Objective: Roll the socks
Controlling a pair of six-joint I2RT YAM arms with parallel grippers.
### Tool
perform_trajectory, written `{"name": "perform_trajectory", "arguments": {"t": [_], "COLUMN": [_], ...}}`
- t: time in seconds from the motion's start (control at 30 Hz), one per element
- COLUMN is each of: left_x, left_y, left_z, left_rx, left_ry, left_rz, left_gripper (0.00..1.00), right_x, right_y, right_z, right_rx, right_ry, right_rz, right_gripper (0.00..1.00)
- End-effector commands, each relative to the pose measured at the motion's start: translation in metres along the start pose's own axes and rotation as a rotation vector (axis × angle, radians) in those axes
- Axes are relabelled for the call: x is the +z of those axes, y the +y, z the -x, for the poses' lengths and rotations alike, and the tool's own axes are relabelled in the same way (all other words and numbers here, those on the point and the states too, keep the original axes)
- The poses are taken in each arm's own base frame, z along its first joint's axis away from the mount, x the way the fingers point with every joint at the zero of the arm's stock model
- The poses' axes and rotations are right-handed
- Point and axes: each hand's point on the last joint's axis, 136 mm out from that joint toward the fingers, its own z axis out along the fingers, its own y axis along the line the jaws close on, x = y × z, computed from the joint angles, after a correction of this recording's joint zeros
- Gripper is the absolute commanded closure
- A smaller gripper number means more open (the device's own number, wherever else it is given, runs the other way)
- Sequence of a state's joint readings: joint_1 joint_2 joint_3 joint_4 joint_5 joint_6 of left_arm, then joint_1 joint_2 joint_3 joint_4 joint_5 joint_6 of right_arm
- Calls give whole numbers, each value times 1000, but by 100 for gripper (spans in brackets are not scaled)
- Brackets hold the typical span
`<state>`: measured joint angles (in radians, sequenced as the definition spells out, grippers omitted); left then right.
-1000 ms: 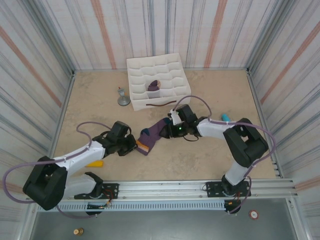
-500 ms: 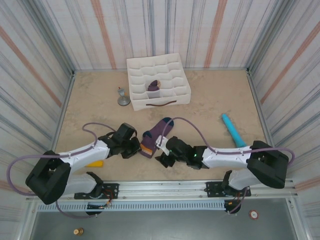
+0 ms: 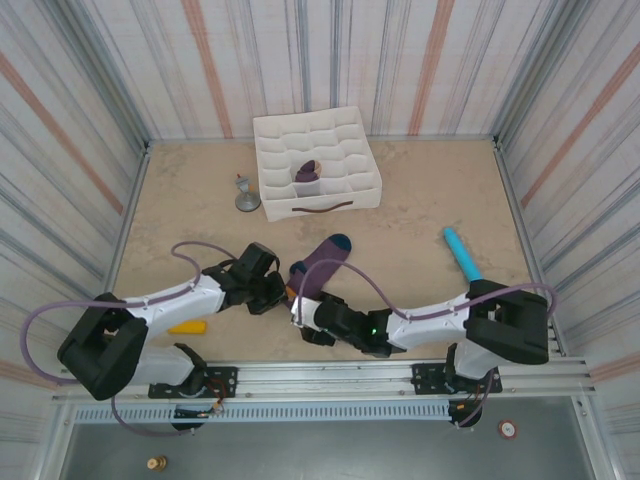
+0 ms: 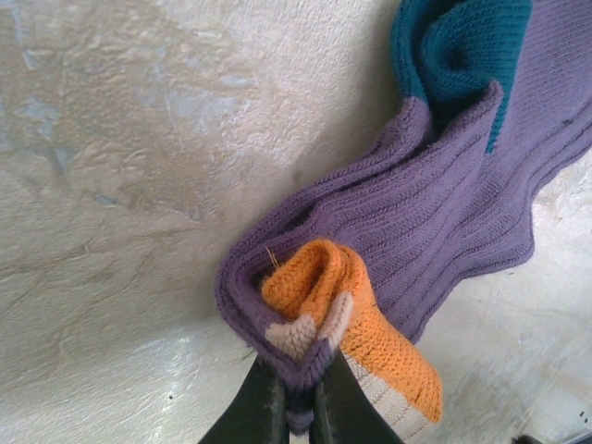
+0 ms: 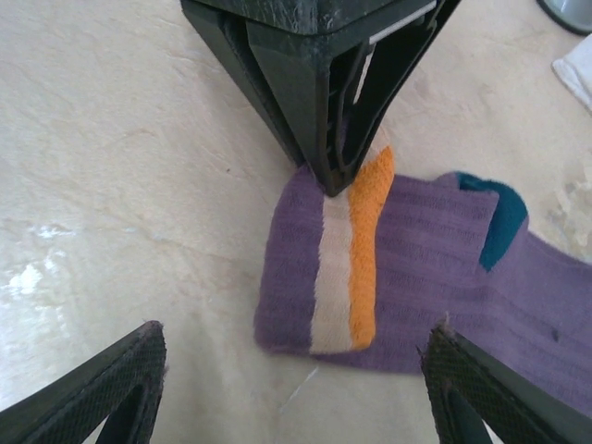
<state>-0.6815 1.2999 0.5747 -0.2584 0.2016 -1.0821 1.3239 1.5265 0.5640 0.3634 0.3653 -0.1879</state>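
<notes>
A purple sock (image 3: pixel 322 262) with a teal toe lies flat in the middle of the table. Its orange and tan cuff (image 4: pixel 356 305) is folded over, and my left gripper (image 4: pixel 296 412) is shut on that fold. From the top view, the left gripper (image 3: pixel 280 293) sits at the sock's near end. My right gripper (image 5: pixel 296 370) is open, low over the table, facing the cuff (image 5: pixel 350 259) with nothing between its fingers (image 5: pixel 129 379). It sits just in front of the sock (image 3: pixel 305 318). A second sock, rolled into a bundle (image 3: pixel 308 172), rests in the white box.
The white divided box (image 3: pixel 345 140) stands at the back centre, with a small metal stand (image 3: pixel 245 199) to its left. A teal cylinder (image 3: pixel 462 252) lies at the right. A yellow block (image 3: pixel 188 326) sits beside the left arm. Striped walls enclose the table.
My right arm has swung from the sock's far side round to its near side, close to the arm bases. The sock now lies straighter, toe showing. The left gripper shifted slightly right with the cuff.
</notes>
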Motion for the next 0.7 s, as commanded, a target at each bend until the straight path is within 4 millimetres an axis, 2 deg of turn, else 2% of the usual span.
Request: {"name": "perform_trajectory", "arguments": {"t": [0.0,0.1,0.3,0.67], "left_x": [-1,0,0,2], "left_y": [-4,-5,-7,-12], "left_z": [-4,-4,-5,-5], "left_rx": [-9,-9,-7,1], "left_ry": [24,32,41,68], "left_rz": [4,3,-3,-15], "left_gripper": [100,100,100,100], "right_x": [10,21,39,44], "right_y": [-7,-7,-9,-14], "right_z": [23,21,6,-21], "right_rx": [-53,-71,-77,-46], "right_ry": [-58,-49,-4,56], "right_rz": [-58,-76,-88,-91], "right_gripper": [26,28,34,49]}}
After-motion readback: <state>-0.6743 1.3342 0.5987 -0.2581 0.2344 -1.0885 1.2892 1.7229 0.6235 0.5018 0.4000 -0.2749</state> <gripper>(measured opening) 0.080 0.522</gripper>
